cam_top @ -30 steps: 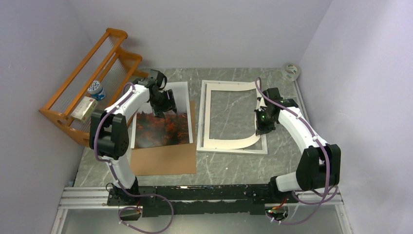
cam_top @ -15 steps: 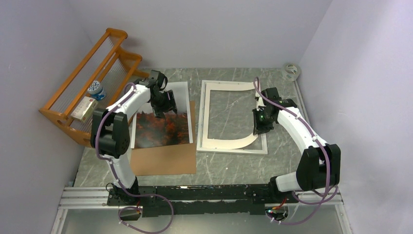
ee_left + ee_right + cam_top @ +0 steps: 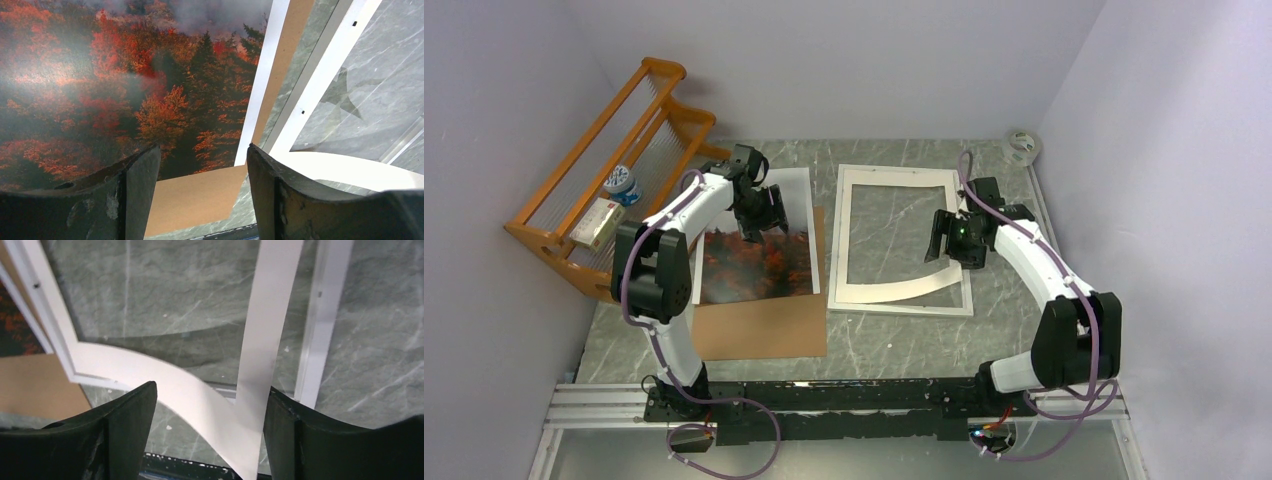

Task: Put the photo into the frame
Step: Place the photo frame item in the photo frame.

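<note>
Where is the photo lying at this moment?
In the top view, the photo lies flat on the left half of the table, on top of the brown board and just left of the frame.

On the tabletop [image 3: 894, 350], at 9 o'clock from centre: photo [image 3: 754, 265] flat on a backing board [image 3: 759, 330], overhanging it toward 12. Just beside, at 3 o'clock: frame [image 3: 902, 304], with a loose mat [image 3: 904, 288] inside. Left end effector [image 3: 762, 228] above the photo; right end effector [image 3: 942, 240] above the frame's 3 o'clock side. Rack [image 3: 574, 200] at 10 o'clock along the wall, holding a box [image 3: 596, 222] and jar [image 3: 624, 185]. Tape roll [image 3: 1022, 146] at 1 o'clock.
</note>
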Controlling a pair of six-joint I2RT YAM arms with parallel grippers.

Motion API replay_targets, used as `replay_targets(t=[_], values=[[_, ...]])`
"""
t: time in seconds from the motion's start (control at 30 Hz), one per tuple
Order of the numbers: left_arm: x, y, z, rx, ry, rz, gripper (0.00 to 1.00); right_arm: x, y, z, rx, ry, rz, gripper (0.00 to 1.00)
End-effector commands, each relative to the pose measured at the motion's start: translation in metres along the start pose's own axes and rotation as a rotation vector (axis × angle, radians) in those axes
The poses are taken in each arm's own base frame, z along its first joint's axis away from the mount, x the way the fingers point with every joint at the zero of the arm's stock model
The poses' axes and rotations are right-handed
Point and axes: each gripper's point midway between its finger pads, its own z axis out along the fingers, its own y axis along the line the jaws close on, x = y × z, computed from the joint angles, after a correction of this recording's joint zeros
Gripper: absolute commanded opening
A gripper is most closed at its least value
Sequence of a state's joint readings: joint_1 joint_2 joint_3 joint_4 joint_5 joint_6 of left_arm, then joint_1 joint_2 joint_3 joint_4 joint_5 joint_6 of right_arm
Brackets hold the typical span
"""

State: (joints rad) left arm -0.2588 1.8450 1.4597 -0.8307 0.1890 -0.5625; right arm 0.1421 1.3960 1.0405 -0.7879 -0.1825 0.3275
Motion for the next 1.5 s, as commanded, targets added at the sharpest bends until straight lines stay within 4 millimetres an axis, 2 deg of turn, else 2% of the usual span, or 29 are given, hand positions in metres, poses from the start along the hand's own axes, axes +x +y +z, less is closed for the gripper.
replay_targets(t=[0.0, 0.1, 0.2, 0.37, 0.47, 0.6, 0.73, 0.87, 1.0, 1.13, 1.27, 1.47], values=[[-0.002, -0.008, -0.004, 0.036, -0.011, 0.014, 0.69, -0.026, -0.014, 0.001, 0.114, -0.083, 0.101, 0.79], [-0.002, -0.009, -0.005, 0.040, -0.014, 0.018, 0.70, -0.029, -0.036, -0.005, 0.240, -0.109, 0.112, 0.89], [-0.002, -0.010, -0.007, 0.044, -0.015, 0.025, 0.70, -0.027, -0.040, -0.007, 0.264, -0.102, 0.097, 0.99], [-0.001, -0.012, -0.009, 0.055, -0.015, 0.036, 0.70, -0.025, -0.041, -0.009, 0.262, -0.125, 0.112, 0.99], [0.000, -0.012, -0.011, 0.057, -0.014, 0.039, 0.70, -0.030, -0.028, -0.009, 0.188, -0.143, 0.101, 0.95], [0.001, -0.017, -0.017, 0.089, -0.024, 0.042, 0.71, -0.032, -0.012, -0.007, 0.105, -0.141, 0.132, 0.79], [0.005, -0.028, -0.020, 0.161, -0.015, 0.054, 0.71, -0.024, -0.012, 0.002, 0.098, -0.124, 0.187, 0.61], [0.013, -0.038, -0.018, 0.238, 0.016, 0.065, 0.71, -0.015, -0.022, 0.019, 0.132, -0.113, 0.225, 0.51], [0.018, -0.042, -0.011, 0.278, 0.039, 0.062, 0.71, -0.007, -0.030, 0.036, 0.155, -0.095, 0.260, 0.48], [0.018, -0.038, -0.008, 0.259, 0.033, 0.057, 0.70, 0.001, -0.041, 0.046, 0.213, -0.065, 0.297, 0.51], [0.011, -0.029, -0.005, 0.207, -0.012, 0.051, 0.70, 0.009, -0.048, 0.055, 0.233, -0.047, 0.303, 0.53], [-0.005, -0.030, -0.003, 0.189, -0.079, 0.048, 0.70, 0.016, -0.050, 0.062, 0.221, -0.043, 0.317, 0.53]])
